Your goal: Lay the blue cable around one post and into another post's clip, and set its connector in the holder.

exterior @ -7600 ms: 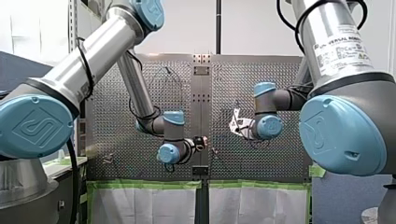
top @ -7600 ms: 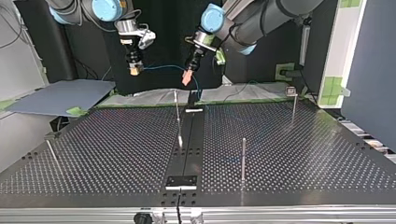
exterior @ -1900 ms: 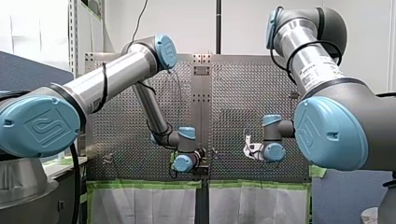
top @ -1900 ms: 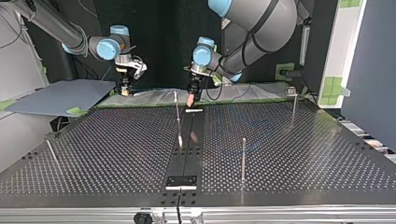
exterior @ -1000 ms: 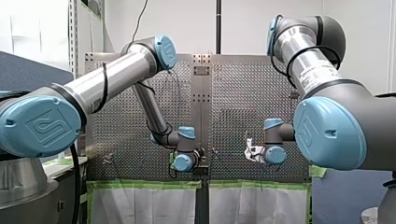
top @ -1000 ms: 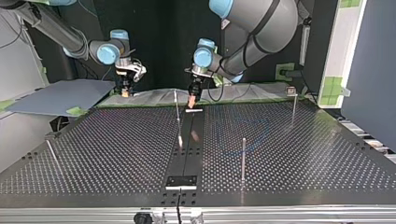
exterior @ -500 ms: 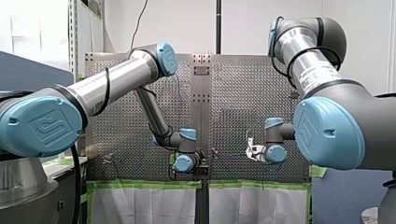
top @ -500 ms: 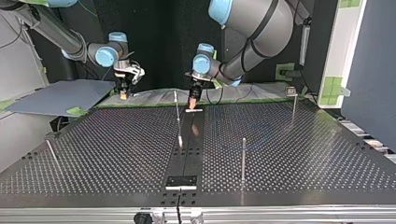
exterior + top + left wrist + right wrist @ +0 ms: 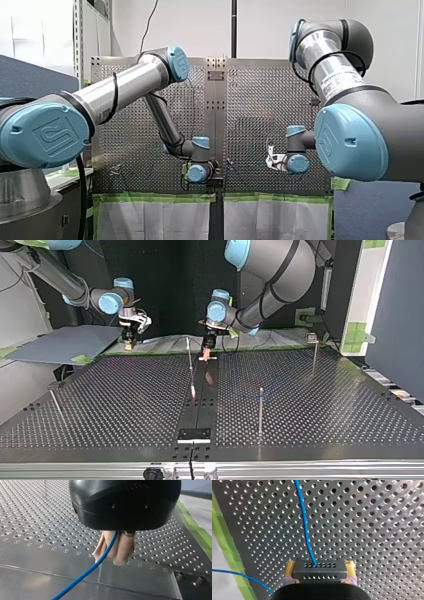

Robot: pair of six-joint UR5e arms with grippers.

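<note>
Both pincers are closed on a load. My left pincer [image 9: 111, 560] nips the blue cable [image 9: 86, 572] between beige pads. My right pincer [image 9: 320, 565], yellow-padded, clamps a dark block dotted with holes, which I take to be the connector [image 9: 319, 573] because the cable runs straight into it.

By my reading the job is at its start. The cable is carried between the two pincers, and though it is too thin to trace in the wide views, no post seems to have it yet. The next move calls for leading the slack round one post. The line must stay taut enough not to snag, and the connector end must follow without twisting.

The perforated table [image 9: 100, 405] fills the top view. My left arm [image 9: 270, 270] enters at that view's right and turns its wrist straight down. Its pincer sits low over the far end of the dark centre strip [image 9: 200, 405], close to a small pale bracket [image 9: 206, 358]. My right arm [image 9: 55, 270] reaches in from the view's left with its wrist also pointing down. It hangs near the table's far, green-taped edge, well apart from the other arm.

Thin posts [image 9: 260, 407] stand across the table, and one of them is just beside my left pincer.
</note>
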